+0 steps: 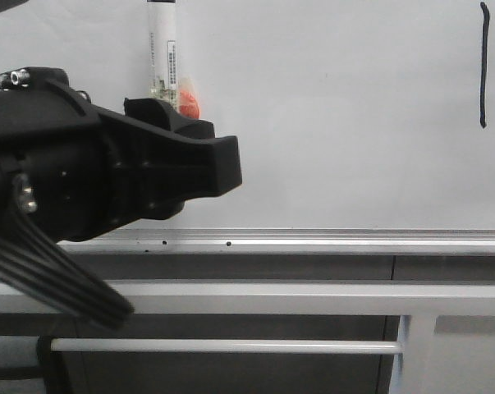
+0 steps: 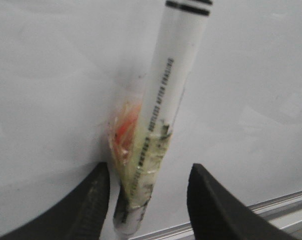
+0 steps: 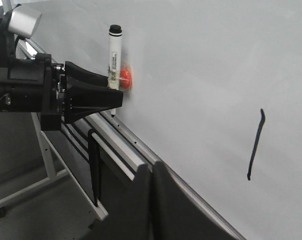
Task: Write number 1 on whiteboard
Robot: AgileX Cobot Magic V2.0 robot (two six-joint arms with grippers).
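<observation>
the thin black number 1 stroke [image 1: 483,66] sits on the pale grey-white whiteboard [image 1: 329,123], so our open left gripper [image 2: 145,192] should back straight off the taped white marker pen [image 2: 166,105]; right gripper [image 3: 152,200] looks closed.

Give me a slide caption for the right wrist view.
Left claw open around the marker pen on the whiteboard; number 1 already drawn.

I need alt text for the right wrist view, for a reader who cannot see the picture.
A black vertical stroke, the number 1, is drawn on the whiteboard. Further along the board, the left gripper has its open fingers on either side of a white marker pen that stands upright beside a red-orange object. The right gripper's fingers appear closed together, holding nothing.
</observation>
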